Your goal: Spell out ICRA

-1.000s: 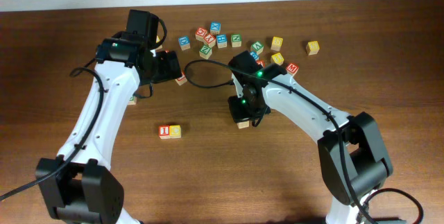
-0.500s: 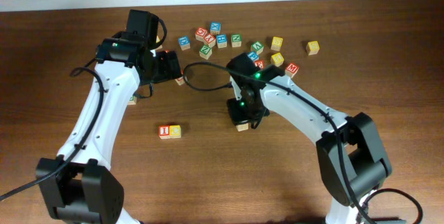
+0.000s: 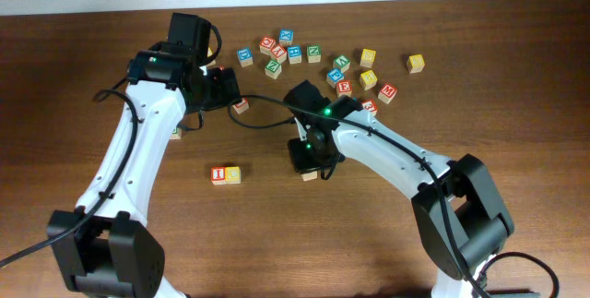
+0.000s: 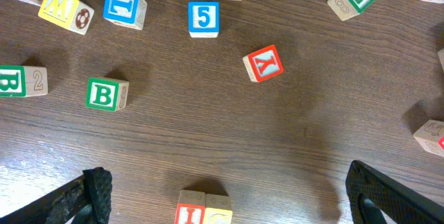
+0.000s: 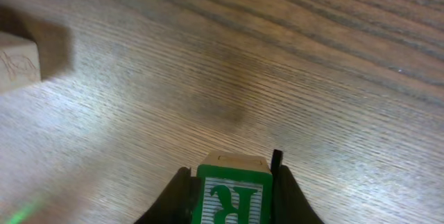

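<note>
A red I block [image 3: 218, 175] and a yellow C block [image 3: 233, 175] sit side by side on the table. They also show at the bottom of the left wrist view, I block [image 4: 189, 214] and C block [image 4: 218, 214]. My right gripper [image 3: 311, 160] is shut on a green R block [image 5: 232, 196], which the overhead view shows to the right of the C block [image 3: 310, 174]. My left gripper [image 3: 221, 86] is open and empty [image 4: 225, 182], held high. A red A block [image 4: 263, 63] lies loose on the table.
Several loose letter blocks [image 3: 295, 53] lie scattered at the back, right of the left arm. Two green B blocks [image 4: 105, 94] lie at the left of the left wrist view. A plain wooden block side [image 5: 17, 61] shows at the left of the right wrist view.
My right gripper has moved left and a little forward with the R block, closer to the I and C pair. The left arm has not moved.
</note>
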Motion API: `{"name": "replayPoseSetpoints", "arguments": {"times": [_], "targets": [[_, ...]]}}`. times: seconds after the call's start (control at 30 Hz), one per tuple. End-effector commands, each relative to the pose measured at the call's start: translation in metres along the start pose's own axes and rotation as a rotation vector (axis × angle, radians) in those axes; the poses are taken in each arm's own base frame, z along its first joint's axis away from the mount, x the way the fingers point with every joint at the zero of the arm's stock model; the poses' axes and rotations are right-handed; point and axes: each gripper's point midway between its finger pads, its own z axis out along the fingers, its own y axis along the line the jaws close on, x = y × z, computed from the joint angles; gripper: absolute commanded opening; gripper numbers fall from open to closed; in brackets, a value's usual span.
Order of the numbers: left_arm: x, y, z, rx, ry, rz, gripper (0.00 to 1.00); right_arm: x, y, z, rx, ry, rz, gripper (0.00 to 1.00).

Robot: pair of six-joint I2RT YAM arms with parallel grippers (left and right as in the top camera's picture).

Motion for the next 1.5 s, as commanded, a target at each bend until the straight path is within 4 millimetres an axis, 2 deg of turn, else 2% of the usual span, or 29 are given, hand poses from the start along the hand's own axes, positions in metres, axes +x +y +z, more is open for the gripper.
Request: {"name": "replayPoseSetpoints", "arguments": {"times": [0.0,0.07,0.1,0.13,0.2,0.27,0.3,0.47,0.6,0.67,0.7,0.73,0.8,1.13,1.23,1.3,1.47], "targets": [[-0.005,-0.001,-0.005,0.000,-0.019,0.009,0.99,0.001,0.005,-0.002,-0.004,-0.016,0.010,0.28],[-0.005,-0.001,-0.005,0.000,-0.019,0.009,0.99,-0.001,0.005,-0.002,-0.005,-0.021,0.009,0.36],[-0.005,-0.001,-0.005,0.000,-0.019,0.009,0.99,-0.001,0.006,-0.002,-0.007,-0.024,0.008,0.53],[-0.005,-0.001,-0.005,0.000,-0.019,0.009,0.99,-0.002,0.006,-0.002,-0.008,-0.026,0.008,0.63],[-0.005,-0.001,-0.005,0.000,-0.019,0.009,0.99,-0.004,0.007,-0.002,-0.011,-0.033,0.006,0.76],[-0.005,-0.001,-0.005,0.000,-0.019,0.009,0.99,-0.006,0.007,-0.002,-0.012,-0.041,0.004,0.95],[-0.005,-0.001,-0.005,0.000,-0.019,0.009,0.99,-0.007,0.006,-0.002,-0.004,-0.050,0.004,1.00],[-0.005,-0.001,-0.005,0.000,-0.019,0.009,0.99,-0.022,0.002,-0.003,0.021,-0.115,-0.001,0.98],[-0.005,-0.001,-0.005,0.000,-0.019,0.009,0.99,-0.026,0.004,-0.003,0.015,-0.129,-0.003,0.98],[-0.005,-0.001,-0.005,0.000,-0.019,0.009,0.99,-0.023,0.003,-0.003,0.020,-0.116,-0.001,0.74],[-0.005,-0.001,-0.005,0.000,-0.019,0.009,0.99,-0.019,0.001,-0.003,0.025,-0.103,0.001,0.52],[-0.005,-0.001,-0.005,0.000,-0.019,0.009,0.99,-0.016,0.000,-0.002,0.030,-0.091,0.003,0.40],[-0.005,-0.001,-0.005,0.000,-0.019,0.009,0.99,-0.010,-0.003,-0.002,0.041,-0.064,0.007,0.05],[-0.005,-0.001,-0.005,0.000,-0.019,0.009,0.99,0.018,-0.012,-0.002,0.079,0.046,0.023,0.04],[-0.005,-0.001,-0.005,0.000,-0.019,0.009,0.99,0.027,-0.008,-0.002,0.065,0.084,0.023,0.04],[-0.005,-0.001,-0.005,0.000,-0.019,0.009,0.99,0.027,-0.005,-0.002,0.059,0.081,0.015,0.04],[-0.005,-0.001,-0.005,0.000,-0.019,0.009,0.99,0.013,0.009,0.000,0.002,0.024,-0.002,0.04]]}}
